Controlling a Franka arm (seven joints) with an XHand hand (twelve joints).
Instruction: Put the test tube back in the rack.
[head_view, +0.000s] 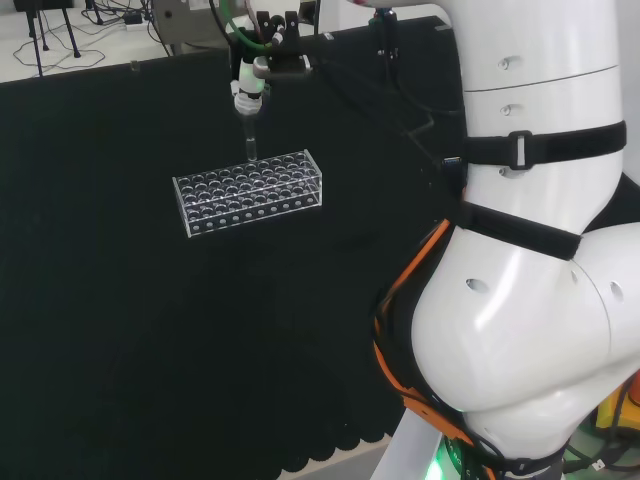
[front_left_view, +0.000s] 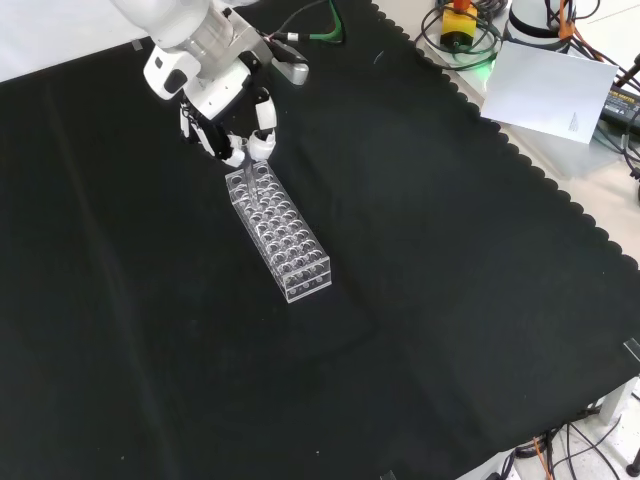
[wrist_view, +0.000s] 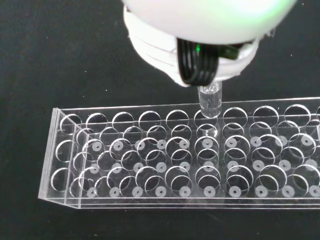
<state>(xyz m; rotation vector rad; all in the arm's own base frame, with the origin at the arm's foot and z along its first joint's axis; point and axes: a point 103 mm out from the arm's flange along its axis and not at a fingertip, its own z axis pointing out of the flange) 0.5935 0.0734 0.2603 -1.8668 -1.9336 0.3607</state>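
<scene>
Gripping test tube above rack

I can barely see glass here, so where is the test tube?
In the head view, the clear glass test tube hangs upright from the hand, above the clear plastic rack's far edge.

Head view: camera behind and above the arm, facing across the table. Front view: opposite side, high, looking down on the cloth. Wrist view: close above the rack; head and front views share this rack.
</scene>
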